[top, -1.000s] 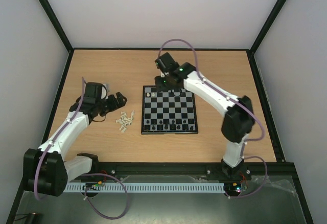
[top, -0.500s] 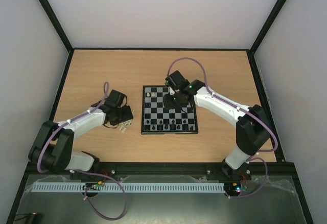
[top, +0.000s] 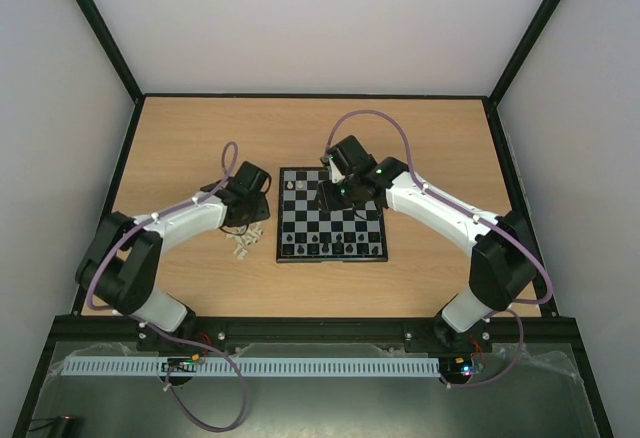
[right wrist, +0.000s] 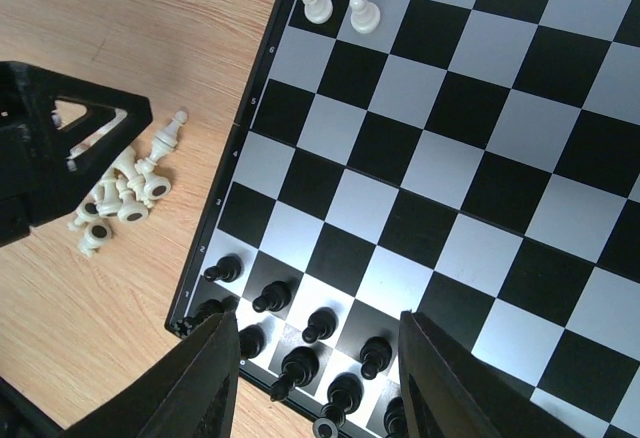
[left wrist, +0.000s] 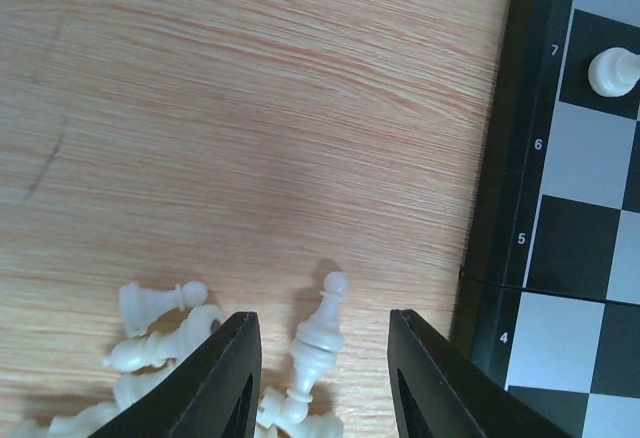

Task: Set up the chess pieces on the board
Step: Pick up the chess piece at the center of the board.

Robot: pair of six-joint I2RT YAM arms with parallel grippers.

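The board (top: pixel 360 220) lies mid-table with black chess pieces (right wrist: pixel 320 323) in its two near rows and two white pawns (right wrist: pixel 340 8) on a far row at the left. A heap of white chess pieces (top: pixel 242 243) lies on the wood left of the board. My left gripper (left wrist: pixel 322 315) is low over that heap, open, its fingers (left wrist: pixel 225 378) either side of a leaning white piece (left wrist: pixel 320 343) with a gap on each side. My right gripper (right wrist: pixel 315 318) hangs open above the board's left half, nothing between its fingers.
The board's black border (left wrist: pixel 495 158) runs just right of the left gripper. More white pieces (left wrist: pixel 155 333) lie against its left finger. Black frame rails (top: pixel 110 188) and pale walls close in the table. In the right wrist view the left gripper (right wrist: pixel 60 148) sits beside the heap.
The left arm has swung right and down onto the white heap, and its jaws have narrowed. The right gripper has come back from the board's far edge to over the board.
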